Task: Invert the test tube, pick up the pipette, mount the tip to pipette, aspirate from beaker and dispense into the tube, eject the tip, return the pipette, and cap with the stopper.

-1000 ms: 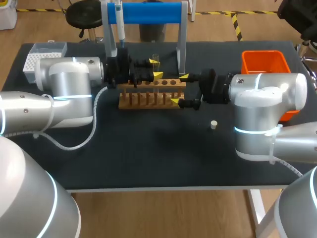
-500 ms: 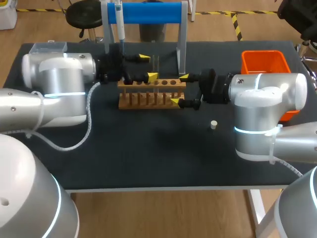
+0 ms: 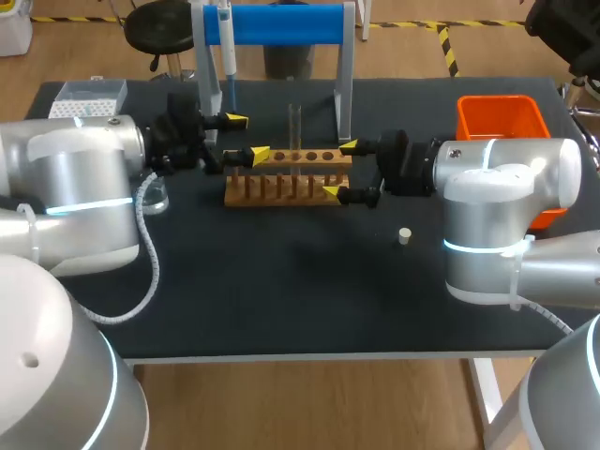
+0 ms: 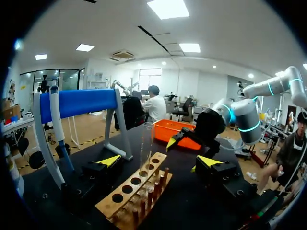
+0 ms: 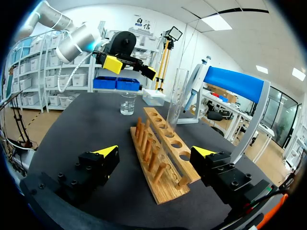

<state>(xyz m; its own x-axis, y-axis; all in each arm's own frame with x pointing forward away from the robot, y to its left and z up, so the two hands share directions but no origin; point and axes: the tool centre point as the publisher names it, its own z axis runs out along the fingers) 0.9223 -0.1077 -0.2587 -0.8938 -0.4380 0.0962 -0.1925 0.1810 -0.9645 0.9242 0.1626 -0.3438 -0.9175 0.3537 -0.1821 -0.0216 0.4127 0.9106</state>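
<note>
Left gripper (image 3: 247,137) pulls back, fingers spread and empty, leaving the test tube (image 3: 293,127) upright in the rack (image 3: 281,186) ahead of it, so the pipette (image 3: 226,47) looks next, right gripper (image 3: 339,169) open too.

The surface (image 3: 281,291) in front of the wooden rack (image 3: 286,183) lies open save a small stopper (image 3: 404,235), while the blue stand (image 3: 281,23) walls off its back.

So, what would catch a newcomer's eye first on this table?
Probably the wooden rack at the table's middle, with one glass test tube upright in it and an open yellow-tipped tool at each end: the left tool and the right tool. Behind it stands the blue stand holding the pipette; the orange bin sits at the right.
</note>
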